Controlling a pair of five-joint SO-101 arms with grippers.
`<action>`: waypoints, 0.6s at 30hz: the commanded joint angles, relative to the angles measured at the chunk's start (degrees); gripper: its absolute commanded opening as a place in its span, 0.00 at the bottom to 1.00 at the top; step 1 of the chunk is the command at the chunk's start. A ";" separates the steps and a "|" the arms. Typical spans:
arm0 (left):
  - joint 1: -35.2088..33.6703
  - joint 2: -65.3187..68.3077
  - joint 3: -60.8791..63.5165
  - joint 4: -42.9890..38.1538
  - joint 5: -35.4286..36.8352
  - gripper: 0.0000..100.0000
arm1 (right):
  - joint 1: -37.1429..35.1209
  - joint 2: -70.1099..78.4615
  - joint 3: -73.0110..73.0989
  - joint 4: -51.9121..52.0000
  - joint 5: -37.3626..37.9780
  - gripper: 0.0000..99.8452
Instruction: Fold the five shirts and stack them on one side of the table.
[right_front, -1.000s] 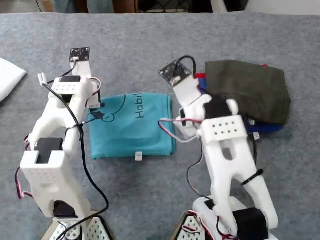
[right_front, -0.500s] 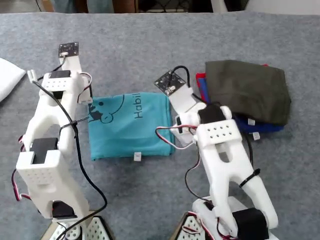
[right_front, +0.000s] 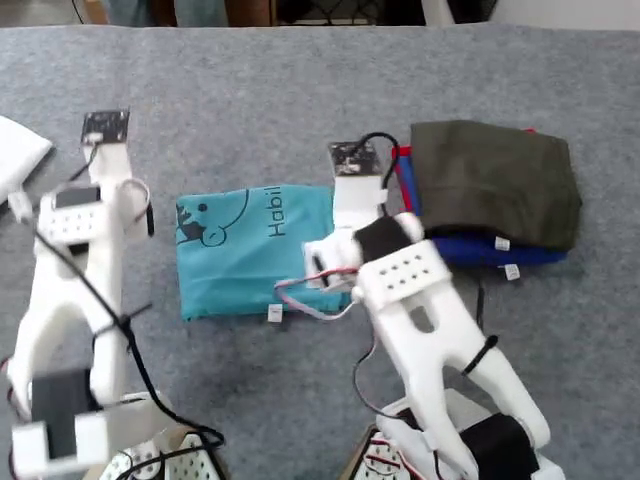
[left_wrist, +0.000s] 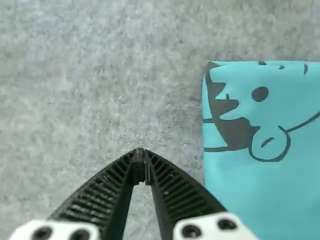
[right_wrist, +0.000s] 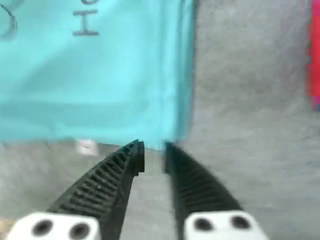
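Grey felt table (right_front: 300, 80) is carrying everything. Teal shirt (right_front: 255, 255), folded, is lying flat mid-table between the two arms. To its right, apart from it, folded shirts are sitting in a stack: olive shirt (right_front: 495, 180) on top, blue shirt (right_front: 470, 250) under it, red shirt (right_front: 403, 165) showing as an edge only. White object (right_front: 18, 160) is lying at the table's left edge, cut off and unidentifiable.

Left gripper (left_wrist: 140, 167) is hanging over bare felt just beside the teal shirt's printed corner, fingers pressed together on nothing. Right gripper (right_wrist: 152, 150) is hovering at the teal shirt's near right corner, fingers a narrow gap apart; contact with the cloth cannot be told.
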 joint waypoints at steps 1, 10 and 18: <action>-1.71 -4.31 11.03 -13.98 7.12 0.03 | -2.20 -1.71 2.24 -6.15 -10.02 0.31; -6.02 0.70 11.56 -20.48 14.51 0.03 | -7.82 7.87 5.41 -20.84 -18.02 0.36; -6.37 4.92 7.96 -20.04 14.59 0.03 | -8.26 23.52 -5.41 -21.01 -24.18 0.52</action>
